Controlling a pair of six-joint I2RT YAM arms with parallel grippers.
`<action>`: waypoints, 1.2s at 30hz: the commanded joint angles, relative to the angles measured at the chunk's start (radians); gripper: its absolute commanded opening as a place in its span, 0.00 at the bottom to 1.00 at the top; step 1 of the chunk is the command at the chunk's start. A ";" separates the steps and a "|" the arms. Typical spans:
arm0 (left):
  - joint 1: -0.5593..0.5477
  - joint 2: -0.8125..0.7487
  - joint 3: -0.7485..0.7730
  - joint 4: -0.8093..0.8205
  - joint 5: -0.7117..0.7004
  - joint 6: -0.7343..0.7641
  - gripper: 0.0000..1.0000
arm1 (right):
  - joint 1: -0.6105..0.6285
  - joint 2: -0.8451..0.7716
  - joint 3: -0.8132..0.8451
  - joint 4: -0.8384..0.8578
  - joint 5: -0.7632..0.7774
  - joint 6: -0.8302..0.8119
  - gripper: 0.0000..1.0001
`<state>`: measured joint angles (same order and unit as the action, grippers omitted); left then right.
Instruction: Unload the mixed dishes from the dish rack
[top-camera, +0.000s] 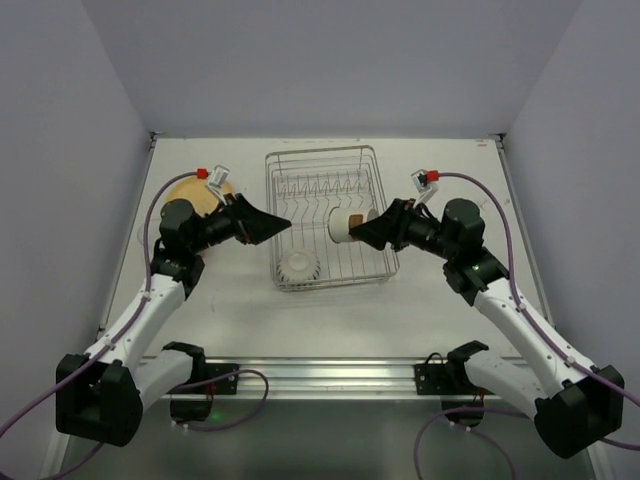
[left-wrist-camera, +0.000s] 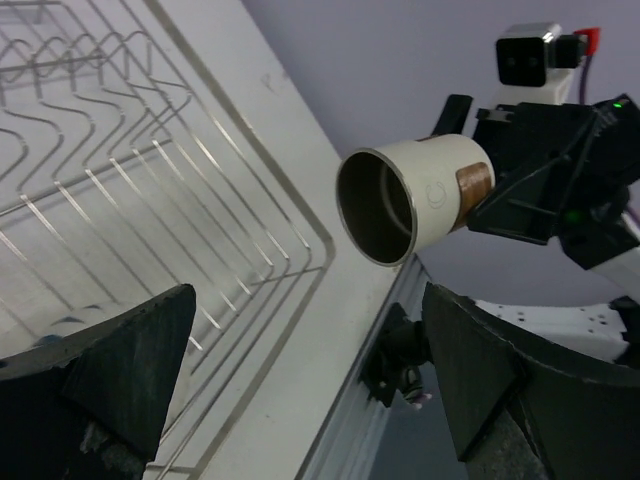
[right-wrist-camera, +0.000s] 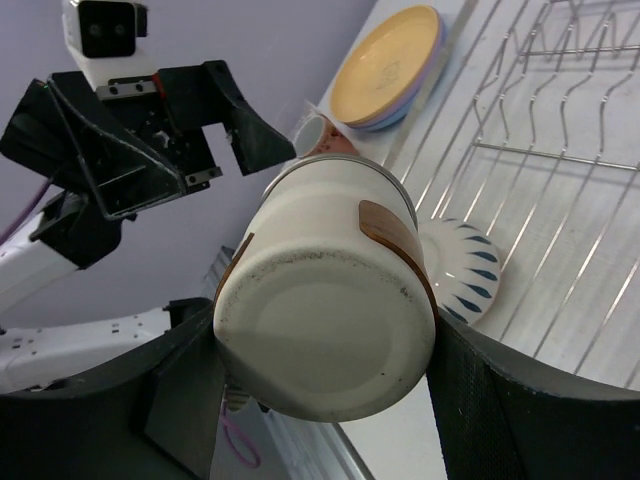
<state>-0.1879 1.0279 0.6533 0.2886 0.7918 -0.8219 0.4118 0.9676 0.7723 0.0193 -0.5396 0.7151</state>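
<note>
"Two arms at the dish rack (top-camera: 320, 152). Is either one holding anything?"

"The right end effector (top-camera: 362, 233) is clamped on the brown-and-cream cup (top-camera: 345, 225), which is tipped on its side above the rack's right half. The left end effector (top-camera: 278, 222) gapes wide, empty, at the left rim."

"Any writing?"

"Only a faint round mark on the cup, too small to read. A blue-patterned white bowl (top-camera: 298, 264) sits in the rack, and stacked plates (top-camera: 185, 192) lie on the table (top-camera: 450, 300) to its left, yellow on top."

Even bright light, soft shadows
</note>
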 joint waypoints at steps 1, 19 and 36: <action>-0.022 -0.009 -0.038 0.268 0.155 -0.169 1.00 | -0.002 -0.018 -0.030 0.189 -0.124 0.056 0.42; -0.183 0.035 -0.063 0.570 0.149 -0.353 0.98 | 0.002 -0.055 -0.071 0.306 -0.267 0.061 0.41; -0.297 0.070 -0.046 0.601 0.084 -0.379 0.90 | 0.081 -0.060 -0.057 0.254 -0.246 0.001 0.40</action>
<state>-0.4736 1.0977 0.5903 0.8268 0.8955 -1.1790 0.4793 0.9287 0.6949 0.2573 -0.7799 0.7460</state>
